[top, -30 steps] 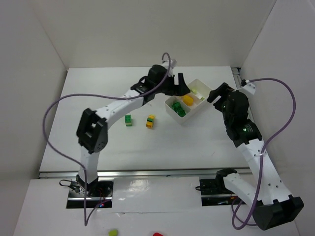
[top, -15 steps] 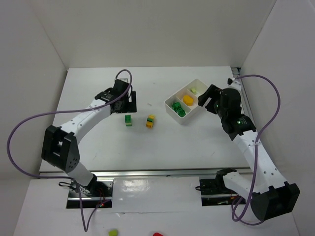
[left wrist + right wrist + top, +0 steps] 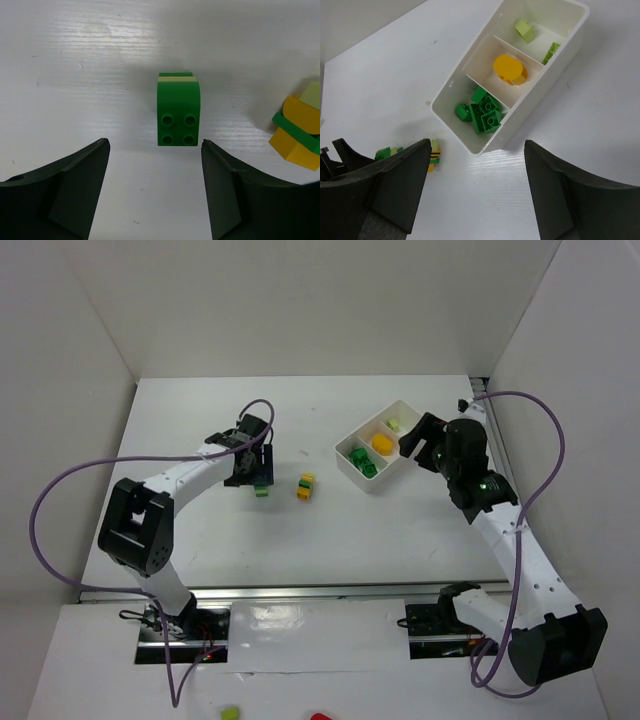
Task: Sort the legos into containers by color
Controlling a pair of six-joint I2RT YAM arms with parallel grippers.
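Note:
A dark green lego [image 3: 178, 112] with a pale layer under it lies on the table, seen in the top view as the lego pair [image 3: 261, 486]. My left gripper [image 3: 154, 144] is open just short of it, nothing between the fingers; it hovers as left gripper [image 3: 250, 468]. A yellow and green lego stack [image 3: 306, 485] lies to its right, also stack [image 3: 299, 134] and stack [image 3: 434, 152]. The white container [image 3: 540, 90] holds dark green bricks [image 3: 485, 112], a yellow piece [image 3: 509, 67] and pale green pieces [image 3: 525, 29] in separate compartments. My right gripper [image 3: 477, 145] hangs open and empty at the container's [image 3: 398, 472] right edge.
White walls enclose the table on the left, back and right. The right arm's purple cable [image 3: 545, 470] loops beside the right wall. The left arm's cable [image 3: 60, 490] arcs over the table's left side. Bare table [image 3: 330, 540] lies in front of the legos.
My left arm has swung from over the container leftward and come down over the green lego, its jaws narrowing slightly. The right gripper has edged closer to the container.

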